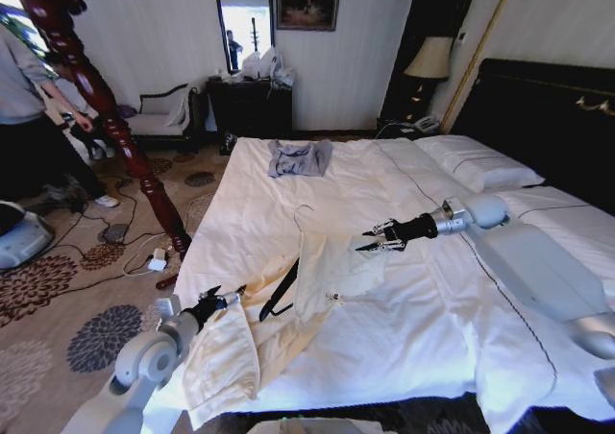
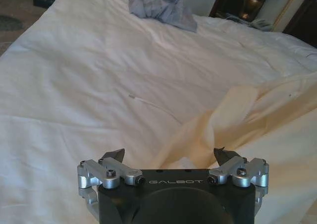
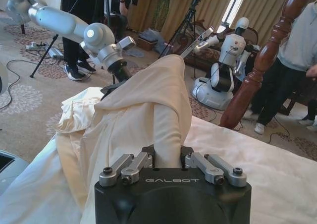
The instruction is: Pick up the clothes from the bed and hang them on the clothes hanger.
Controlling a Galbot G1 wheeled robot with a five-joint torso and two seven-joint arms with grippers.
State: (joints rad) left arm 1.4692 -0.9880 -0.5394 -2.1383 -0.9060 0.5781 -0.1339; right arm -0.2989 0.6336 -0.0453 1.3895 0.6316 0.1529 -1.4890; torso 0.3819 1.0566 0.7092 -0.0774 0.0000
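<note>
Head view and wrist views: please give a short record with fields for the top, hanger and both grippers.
top: cream, on the bed, one part lifted
hanger: black, partly inside the top
right gripper: shut on the top's lifted fabric
left gripper: open, at the bed's near edge, holding nothing

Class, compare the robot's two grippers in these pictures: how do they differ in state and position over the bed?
The right gripper is shut on a fold of the cream top, lifting it above the mattress; the left gripper is open and holds nothing. The right gripper sits over the middle of the bed; the left gripper sits at the bed's near left edge, beside the top's lower part. Both are black with silvery linkages.
</note>
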